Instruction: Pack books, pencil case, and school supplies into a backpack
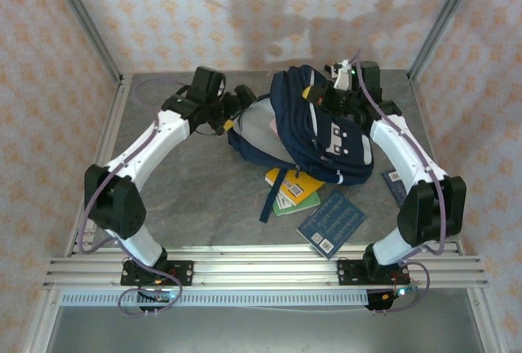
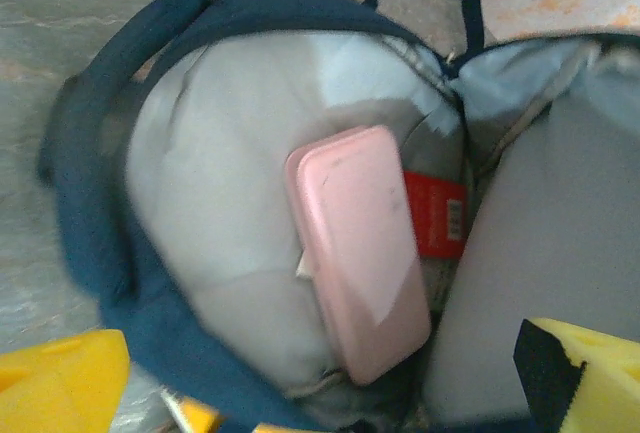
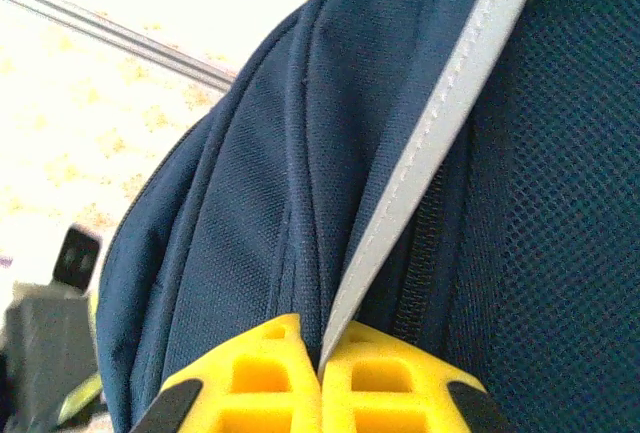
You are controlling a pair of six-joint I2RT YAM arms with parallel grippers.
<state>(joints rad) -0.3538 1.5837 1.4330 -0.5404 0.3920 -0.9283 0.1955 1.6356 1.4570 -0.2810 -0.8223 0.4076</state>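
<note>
The navy backpack [image 1: 314, 129] lies at the back middle of the table, its main compartment open toward the left. My left gripper [image 1: 242, 102] hovers at that opening, open, its yellow fingers [image 2: 60, 381] wide apart with nothing between them. Inside the pale lining [image 2: 215, 173] lies a pink pencil case [image 2: 355, 263], and beside it a red packet [image 2: 435, 215] partly tucked under it. My right gripper [image 3: 320, 378] is shut on the backpack's fabric next to the grey stripe [image 3: 430, 153], at the bag's top [image 1: 328, 92]. The orange-yellow book [image 1: 287, 180], green book [image 1: 297, 200] and dark blue book [image 1: 330, 222] lie in front. The white packet is out of view.
A dark strap [image 1: 272, 198] trails from the backpack across the books. Another blue flat item [image 1: 394, 183] lies by the right arm, partly hidden. Metal frame posts [image 1: 90, 35] and patterned walls close in the table's sides and back.
</note>
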